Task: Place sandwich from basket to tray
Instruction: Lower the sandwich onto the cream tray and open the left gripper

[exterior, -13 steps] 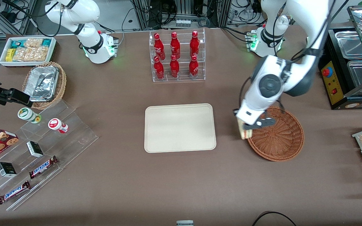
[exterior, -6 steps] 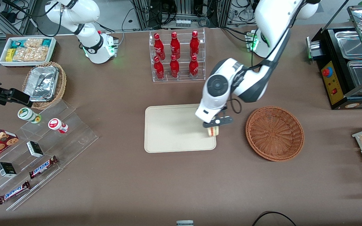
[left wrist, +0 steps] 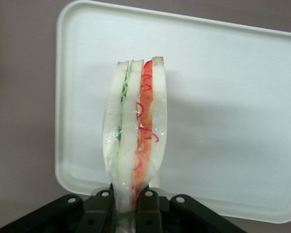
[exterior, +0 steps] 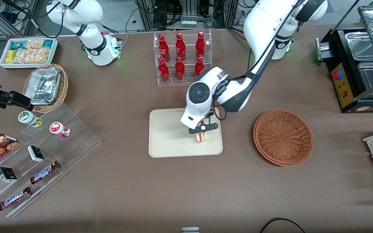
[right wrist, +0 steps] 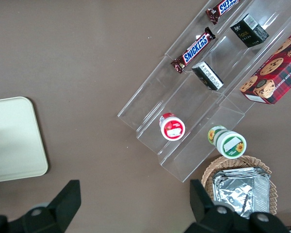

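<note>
Front view: end effector (exterior: 202, 128) clamped the sandwich (exterior: 201, 137) over the tray (exterior: 167, 136), near the tray's edge toward the one empty basket (exterior: 283, 137). Six red bottles (exterior: 180, 56) stood in a rack; two Snickers bars (exterior: 31, 184) were readable.

Left wrist view: sandwich (left wrist: 136, 131) was held on edge, its long axis pointing away from the fingers (left wrist: 150, 204), layers facing the camera, above the tray (left wrist: 233, 97).

Right wrist view: Snickers bar (right wrist: 194, 49) label was readable.

"SNICKERS" reads on two brown bars (exterior: 45, 172) (exterior: 14, 198) on the clear stand (exterior: 76, 142); the gripper (exterior: 202, 129) carries no lettering.
</note>
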`<action>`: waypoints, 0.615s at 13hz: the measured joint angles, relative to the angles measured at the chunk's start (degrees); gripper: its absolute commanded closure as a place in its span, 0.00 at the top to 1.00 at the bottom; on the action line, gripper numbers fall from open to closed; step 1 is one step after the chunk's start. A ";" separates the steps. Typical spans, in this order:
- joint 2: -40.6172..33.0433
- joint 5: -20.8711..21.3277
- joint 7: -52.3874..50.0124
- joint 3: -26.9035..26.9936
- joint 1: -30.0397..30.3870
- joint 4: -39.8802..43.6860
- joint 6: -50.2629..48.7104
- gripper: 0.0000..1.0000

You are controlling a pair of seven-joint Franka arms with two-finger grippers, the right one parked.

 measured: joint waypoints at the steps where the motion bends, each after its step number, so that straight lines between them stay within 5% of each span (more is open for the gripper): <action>1: 1.46 0.00 -0.85 0.00 -0.82 1.64 0.35 0.00; 8: 6.49 0.06 -2.97 0.03 -4.06 5.26 3.42 0.00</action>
